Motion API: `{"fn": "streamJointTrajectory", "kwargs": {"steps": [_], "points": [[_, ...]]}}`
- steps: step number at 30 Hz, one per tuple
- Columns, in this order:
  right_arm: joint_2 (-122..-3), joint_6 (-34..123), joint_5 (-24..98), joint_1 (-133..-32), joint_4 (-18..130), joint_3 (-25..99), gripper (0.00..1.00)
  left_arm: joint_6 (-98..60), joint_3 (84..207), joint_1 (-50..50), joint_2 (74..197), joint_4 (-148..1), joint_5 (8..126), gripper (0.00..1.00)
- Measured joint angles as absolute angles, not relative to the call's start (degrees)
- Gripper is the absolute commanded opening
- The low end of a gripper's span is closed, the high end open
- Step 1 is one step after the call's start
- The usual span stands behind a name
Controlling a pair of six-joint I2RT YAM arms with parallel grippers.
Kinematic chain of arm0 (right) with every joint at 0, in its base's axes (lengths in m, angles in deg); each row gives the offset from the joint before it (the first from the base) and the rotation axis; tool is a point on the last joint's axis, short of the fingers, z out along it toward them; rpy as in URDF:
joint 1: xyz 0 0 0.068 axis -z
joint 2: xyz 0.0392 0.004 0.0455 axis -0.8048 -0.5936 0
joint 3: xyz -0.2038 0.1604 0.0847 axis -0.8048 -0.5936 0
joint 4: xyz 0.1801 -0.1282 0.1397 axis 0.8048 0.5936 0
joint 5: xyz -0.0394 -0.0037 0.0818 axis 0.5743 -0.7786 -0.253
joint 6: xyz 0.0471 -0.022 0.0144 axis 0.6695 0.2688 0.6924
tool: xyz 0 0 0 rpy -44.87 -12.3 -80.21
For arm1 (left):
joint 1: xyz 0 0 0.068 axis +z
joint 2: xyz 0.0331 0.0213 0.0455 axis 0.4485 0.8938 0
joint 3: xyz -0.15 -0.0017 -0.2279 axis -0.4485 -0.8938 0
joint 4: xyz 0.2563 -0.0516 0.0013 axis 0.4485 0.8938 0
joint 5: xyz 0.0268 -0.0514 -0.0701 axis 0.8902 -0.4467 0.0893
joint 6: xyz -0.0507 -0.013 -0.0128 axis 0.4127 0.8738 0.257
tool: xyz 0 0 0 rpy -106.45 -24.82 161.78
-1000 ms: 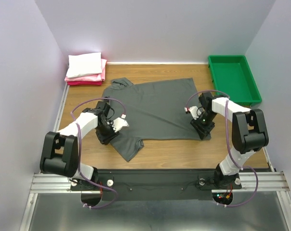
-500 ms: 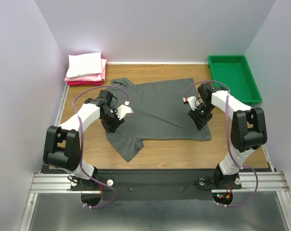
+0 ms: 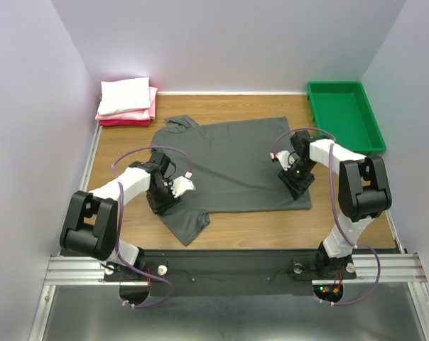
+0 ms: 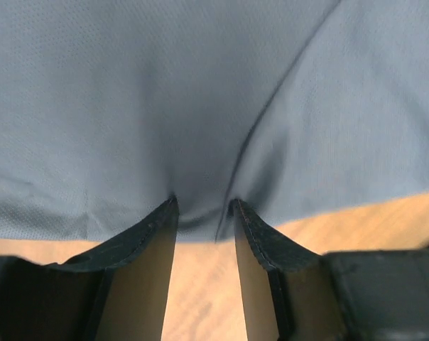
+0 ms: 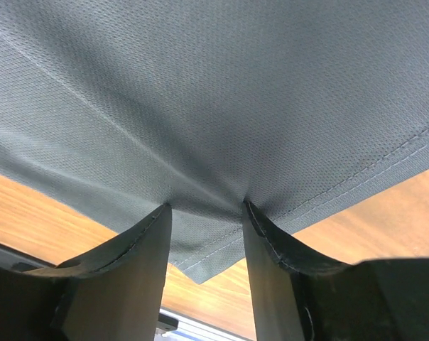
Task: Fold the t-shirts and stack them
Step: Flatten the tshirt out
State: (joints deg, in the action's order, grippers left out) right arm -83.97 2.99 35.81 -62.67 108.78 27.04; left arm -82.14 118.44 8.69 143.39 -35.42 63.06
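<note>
At centre frame, flat on the desk: spread t-shirt. Upper left, at the desk's back corner: stack of folded t-shirts. Upper right: tray, near the shirt's far corner. Left claw part open on the shirt near its left edge, right claw likewise near its right edge.

Charcoal t-shirt flat at centre; white-and-pink folded stack far-left corner.
</note>
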Motion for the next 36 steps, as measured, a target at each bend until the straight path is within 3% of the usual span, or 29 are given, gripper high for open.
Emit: {"fn": "streamJointTrajectory", "kwargs": {"steps": [10,17,23,28,33,36], "points": [[-82.09,3.29,32.81,-62.65,110.75,26.89,0.51,-88.98,122.29,9.22,138.35,-22.22,62.80,0.46],[-81.28,3.58,31.85,-62.65,110.49,30.37,0.49,-85.94,131.77,9.98,144.49,-29.45,61.64,0.43],[-84.04,2.86,33.95,-62.65,108.65,27.83,0.48,-84.74,127.01,10.00,151.37,-36.38,63.26,0.41],[-82.86,2.77,34.45,-62.84,107.65,25.58,0.49,-86.16,122.75,9.98,148.27,-37.30,64.00,0.41],[-78.44,2.90,34.04,-64.88,107.87,20.27,0.55,-88.33,116.91,9.98,141.73,-33.85,63.91,0.42],[-77.28,3.08,31.61,-66.65,110.97,19.11,0.61,-89.57,116.47,10.00,139.81,-30.20,63.47,0.48]]}}
